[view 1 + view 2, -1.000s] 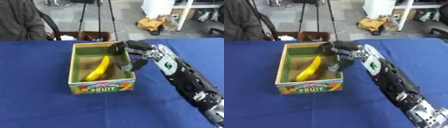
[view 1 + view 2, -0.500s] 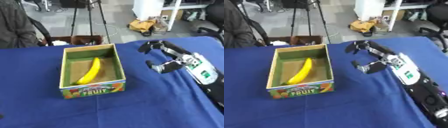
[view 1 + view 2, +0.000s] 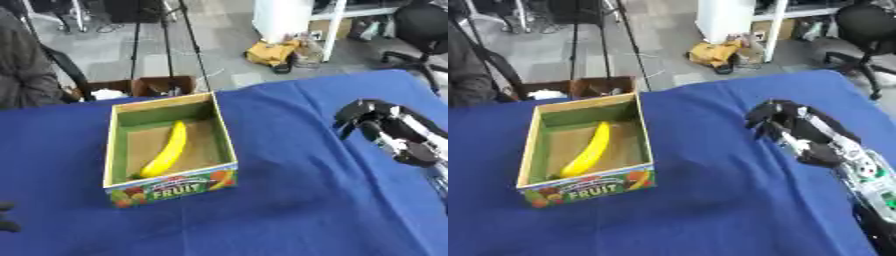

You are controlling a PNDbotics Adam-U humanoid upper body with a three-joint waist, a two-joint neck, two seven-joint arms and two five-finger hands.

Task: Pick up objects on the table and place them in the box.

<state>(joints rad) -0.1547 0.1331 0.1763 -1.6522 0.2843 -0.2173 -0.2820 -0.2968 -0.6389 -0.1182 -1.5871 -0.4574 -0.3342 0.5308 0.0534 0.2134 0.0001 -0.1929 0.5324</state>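
Our right hand [image 3: 802, 135] hangs above the blue table [image 3: 710, 200], fingers curled downward and holding nothing. Well off to its left stands the box [image 3: 166, 186], and the banana [image 3: 166, 150] lies lengthwise on the box floor, one end toward the far wall, the other near the printed front. No other loose thing shows on the cloth around the hand, so we judge the placing done.

If the banana had to be lifted again, we would expect it to be light, fairly stiff, smooth-skinned and easy to bruise. We would take it across the thick middle, fingers on one side and thumb on the other, rather than at a tapering end.

A second ago this hand was over the box, at its right wall beside the banana. It has since drawn away to the right and toward us, and the banana stays where it lay. At the lower left edge a dark bit of our left hand [image 3: 5, 220] shows; we cannot tell how its fingers stand.
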